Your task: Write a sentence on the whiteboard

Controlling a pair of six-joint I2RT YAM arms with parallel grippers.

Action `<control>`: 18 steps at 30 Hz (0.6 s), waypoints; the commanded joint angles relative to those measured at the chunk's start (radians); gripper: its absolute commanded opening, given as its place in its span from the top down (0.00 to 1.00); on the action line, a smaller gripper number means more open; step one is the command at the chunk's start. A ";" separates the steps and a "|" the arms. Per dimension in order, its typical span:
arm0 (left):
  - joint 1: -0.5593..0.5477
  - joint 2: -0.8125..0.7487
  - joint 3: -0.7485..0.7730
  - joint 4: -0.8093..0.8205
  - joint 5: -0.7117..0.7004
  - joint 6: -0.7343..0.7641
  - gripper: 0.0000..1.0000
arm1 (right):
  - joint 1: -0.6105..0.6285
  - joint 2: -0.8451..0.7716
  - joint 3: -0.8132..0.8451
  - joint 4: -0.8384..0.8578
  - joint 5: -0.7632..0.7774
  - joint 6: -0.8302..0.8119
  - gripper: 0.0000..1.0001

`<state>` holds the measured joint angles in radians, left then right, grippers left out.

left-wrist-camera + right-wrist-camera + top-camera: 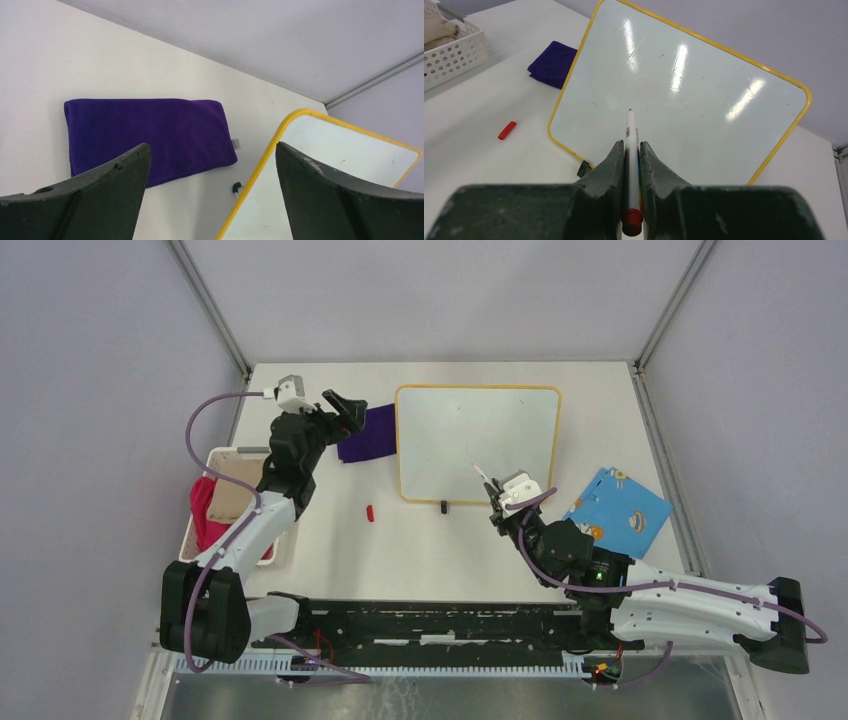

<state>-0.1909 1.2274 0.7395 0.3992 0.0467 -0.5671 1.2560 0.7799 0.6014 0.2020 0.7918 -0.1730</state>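
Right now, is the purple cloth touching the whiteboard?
Apart. The left wrist view shows a strip of bare table between the purple cloth and the yellow frame of the whiteboard.

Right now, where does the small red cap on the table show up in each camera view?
Top external: the red cap lies on the table, just left of the near left corner of the whiteboard.
Left wrist: not in it.
Right wrist: the red cap sits at far left, left of the whiteboard.
Shared landmark: the yellow-framed whiteboard, seen in all three.
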 commanded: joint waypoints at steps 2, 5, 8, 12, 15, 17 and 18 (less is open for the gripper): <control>0.007 0.061 0.229 -0.176 0.004 0.005 0.01 | 0.003 0.001 0.014 0.036 0.005 0.004 1.00; 0.007 0.089 0.242 -0.195 0.160 0.069 0.00 | 0.002 -0.006 0.010 0.031 0.004 0.008 1.00; 0.008 0.077 0.156 -0.117 0.223 0.085 0.00 | 0.003 -0.011 0.009 0.026 0.006 0.010 1.00; 0.013 0.175 0.156 -0.174 0.314 0.073 0.00 | 0.003 -0.013 0.008 0.023 0.005 0.011 1.00; 0.013 0.223 0.124 -0.115 0.410 0.076 0.02 | 0.003 -0.005 0.011 0.025 -0.002 0.009 1.00; 0.013 0.224 0.090 -0.058 0.445 0.079 0.02 | 0.003 -0.003 0.020 0.016 -0.008 0.010 1.00; 0.013 0.226 0.082 -0.049 0.462 0.096 0.02 | 0.003 -0.004 0.020 0.011 -0.005 0.012 1.00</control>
<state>-0.1844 1.4544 0.8597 0.2512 0.3714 -0.5278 1.2560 0.7845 0.6014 0.2001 0.7872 -0.1722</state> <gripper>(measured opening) 0.981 0.180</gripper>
